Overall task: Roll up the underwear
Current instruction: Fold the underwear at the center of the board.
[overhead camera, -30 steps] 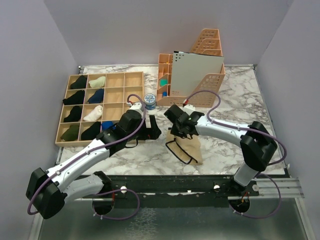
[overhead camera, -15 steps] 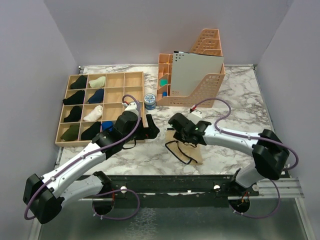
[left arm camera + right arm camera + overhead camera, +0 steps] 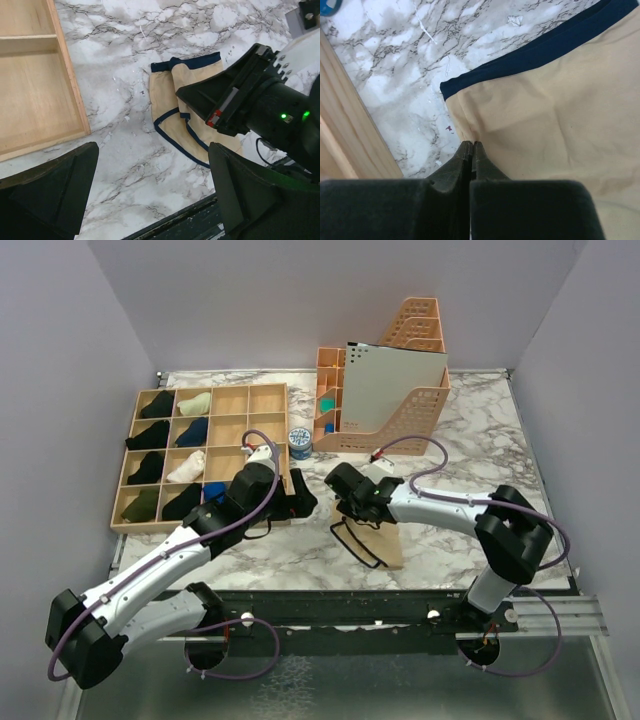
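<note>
The tan underwear (image 3: 384, 537) with dark blue trim lies near the table's front edge, partly folded over itself. In the right wrist view its waistband runs across the top and the tan cloth (image 3: 545, 115) fills the right side. My right gripper (image 3: 471, 145) is shut, its tips pinching the cloth's left edge, with creases running out from them. From above, the right gripper (image 3: 347, 506) sits at the garment's far left corner. My left gripper (image 3: 155, 190) stands wide open just left of the underwear (image 3: 170, 107), holding nothing; in the top view this left gripper (image 3: 300, 502) hovers beside the wooden box.
A wooden divider box (image 3: 285, 430) holding several rolled garments stands at the left. Peach file holders (image 3: 425, 405) with a white board stand at the back. A small blue-and-white roll (image 3: 299, 440) sits between them. The table's front rail (image 3: 400, 605) is close to the underwear.
My right gripper is still at the underwear's far left corner. The cloth lies much as it did a second ago. The left arm drew slightly left, then stayed put.
</note>
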Motion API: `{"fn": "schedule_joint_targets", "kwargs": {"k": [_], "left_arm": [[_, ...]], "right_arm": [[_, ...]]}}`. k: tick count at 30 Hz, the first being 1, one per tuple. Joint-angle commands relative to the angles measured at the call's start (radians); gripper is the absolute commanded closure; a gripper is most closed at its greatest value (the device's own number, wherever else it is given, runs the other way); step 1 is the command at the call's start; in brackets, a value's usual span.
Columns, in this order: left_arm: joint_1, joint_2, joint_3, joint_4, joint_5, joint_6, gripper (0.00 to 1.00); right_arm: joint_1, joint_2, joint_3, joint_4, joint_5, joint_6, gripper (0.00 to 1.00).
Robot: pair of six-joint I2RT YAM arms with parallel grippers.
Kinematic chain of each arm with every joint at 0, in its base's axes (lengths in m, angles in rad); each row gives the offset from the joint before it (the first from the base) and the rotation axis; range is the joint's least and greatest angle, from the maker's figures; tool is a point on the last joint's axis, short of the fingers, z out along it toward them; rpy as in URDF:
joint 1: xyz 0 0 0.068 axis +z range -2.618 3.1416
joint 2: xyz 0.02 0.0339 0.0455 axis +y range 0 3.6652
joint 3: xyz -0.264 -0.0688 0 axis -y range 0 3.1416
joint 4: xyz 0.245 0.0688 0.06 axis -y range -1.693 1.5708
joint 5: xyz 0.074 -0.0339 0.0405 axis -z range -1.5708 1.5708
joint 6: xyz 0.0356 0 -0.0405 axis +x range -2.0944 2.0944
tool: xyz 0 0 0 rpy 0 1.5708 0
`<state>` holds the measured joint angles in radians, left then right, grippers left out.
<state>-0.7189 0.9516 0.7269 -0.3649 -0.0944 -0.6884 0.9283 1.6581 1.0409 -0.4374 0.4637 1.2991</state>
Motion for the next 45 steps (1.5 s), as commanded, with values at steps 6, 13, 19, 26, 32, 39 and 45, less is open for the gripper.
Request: {"fn": "schedule_joint_targets", "kwargs": {"k": [6,13,19,26,32,39,45], "left_arm": [[0.007,-0.032,-0.017,-0.035,-0.038,-0.021,0.01],[0.009,-0.026,0.001,-0.035,-0.036,-0.032,0.01],[0.009,0.031,-0.005,0.107,0.154,0.014,0.01],[-0.026,0.333,0.107,0.294,0.407,0.081,0.01],[-0.061,0.549,0.239,0.318,0.458,0.11,0.05],[-0.068,0.713,0.322,0.283,0.459,0.145,0.07],[-0.068,0.807,0.305,0.288,0.41,0.167,0.07]], "right_arm": [[0.004,0.029,0.03,0.053,-0.065,-0.092,0.66],[-0.01,-0.2,-0.058,0.039,-0.045,-0.22,0.44],[-0.101,-0.446,-0.273,-0.033,-0.103,-0.289,0.57],[-0.109,-0.644,-0.429,-0.15,-0.19,-0.334,0.79],[-0.111,-0.618,-0.516,-0.048,-0.399,-0.409,0.87],[-0.11,-0.488,-0.505,-0.064,-0.341,-0.426,0.99],[-0.105,-0.401,-0.57,-0.003,-0.435,-0.452,1.0]]}}
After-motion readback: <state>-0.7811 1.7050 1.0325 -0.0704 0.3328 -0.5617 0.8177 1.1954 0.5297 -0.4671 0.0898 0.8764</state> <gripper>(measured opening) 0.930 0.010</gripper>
